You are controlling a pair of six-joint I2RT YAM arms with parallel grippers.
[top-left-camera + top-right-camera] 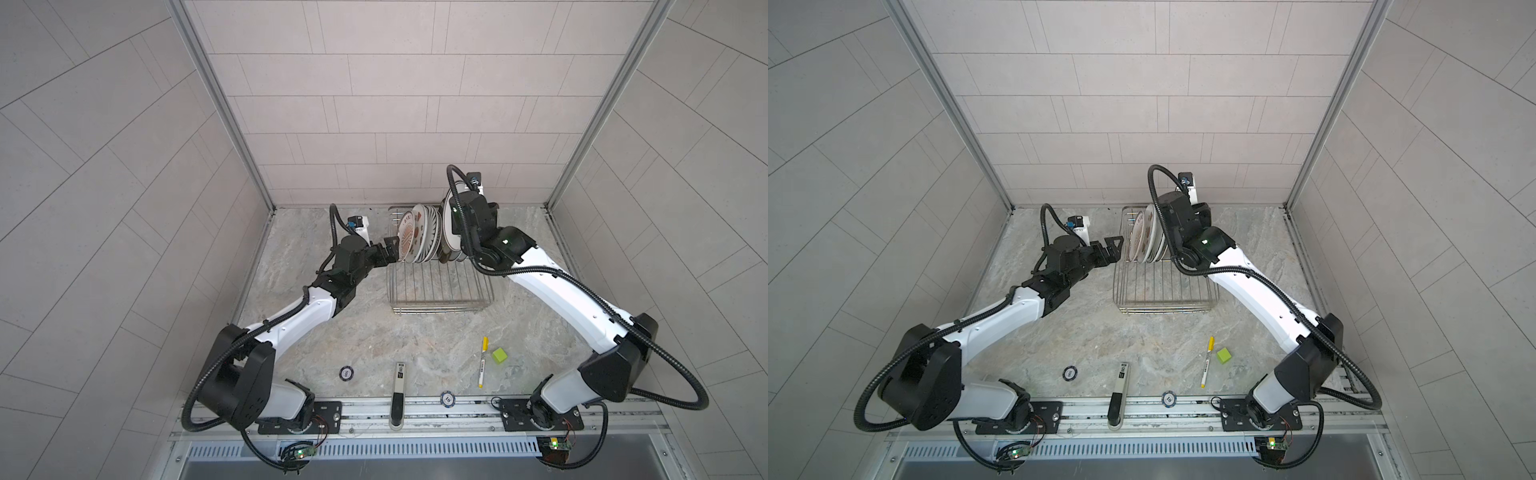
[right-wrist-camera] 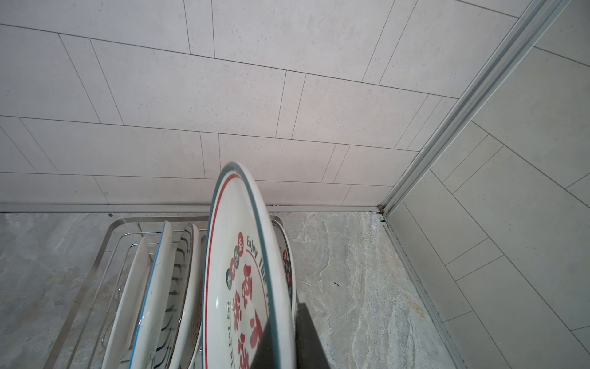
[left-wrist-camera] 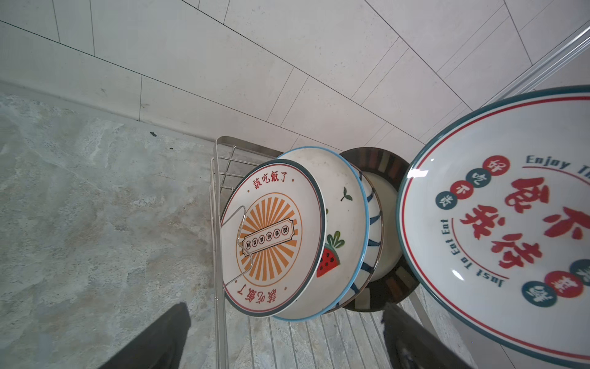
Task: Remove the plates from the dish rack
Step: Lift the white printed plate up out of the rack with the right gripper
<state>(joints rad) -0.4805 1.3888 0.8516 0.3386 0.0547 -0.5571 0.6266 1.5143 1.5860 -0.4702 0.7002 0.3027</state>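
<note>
The right hand (image 2: 292,345) gripped the red-lettered plate (image 3: 498,223) tight above the rack (image 1: 440,299); the left hand (image 1: 390,251) gaped beside the sunburst plate (image 3: 271,236). Next move likely called for carrying it to bare bench (image 1: 332,332).

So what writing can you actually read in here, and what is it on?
"Enjoy Th" (cut off) and "Just To Eat Eat": red-character plate; its Chinese characters I cannot decipher.
"該吃飯了", twice: sunburst plate.
"10": poker chip.
Too small to read: marker, other chip, black-and-white stick.
</note>
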